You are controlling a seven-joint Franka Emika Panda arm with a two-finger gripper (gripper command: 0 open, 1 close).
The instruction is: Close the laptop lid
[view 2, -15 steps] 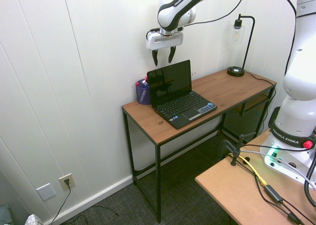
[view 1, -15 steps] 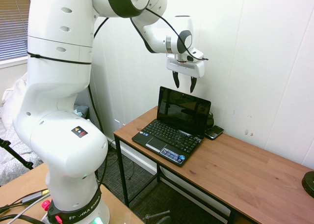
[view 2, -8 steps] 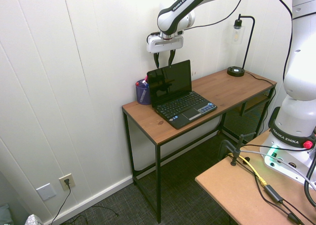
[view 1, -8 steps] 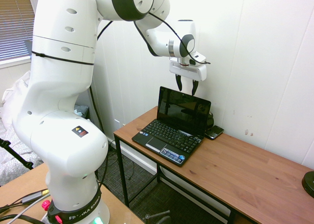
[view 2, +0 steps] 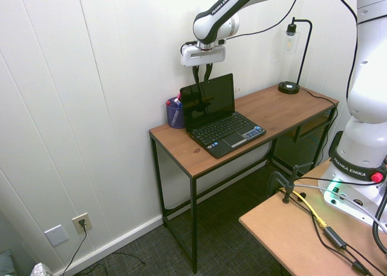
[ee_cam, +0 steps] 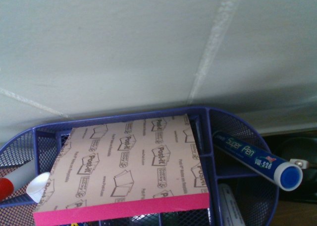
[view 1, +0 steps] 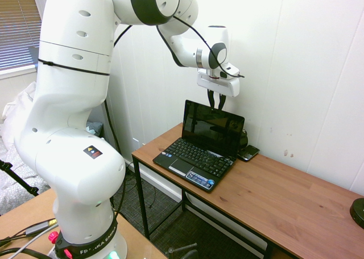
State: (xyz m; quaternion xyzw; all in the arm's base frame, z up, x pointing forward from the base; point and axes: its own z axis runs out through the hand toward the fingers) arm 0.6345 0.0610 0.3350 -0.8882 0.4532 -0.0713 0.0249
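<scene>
The laptop lid (view 1: pixel 212 128) is standing open, tilted back toward the wall on the desk (view 1: pixel 284 196), and the gripper (view 1: pixel 215 107) is hanging fingers-down just above its top edge, fingers nearly together and gripping nothing, likely to push it shut.

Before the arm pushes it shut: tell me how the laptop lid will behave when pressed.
The laptop lid looks thin and rigid, so it should probably swing on its hinge rather than bend. The netbook is small and looks light; a push from the gripper might slide it on the smooth wooden desk.
</scene>
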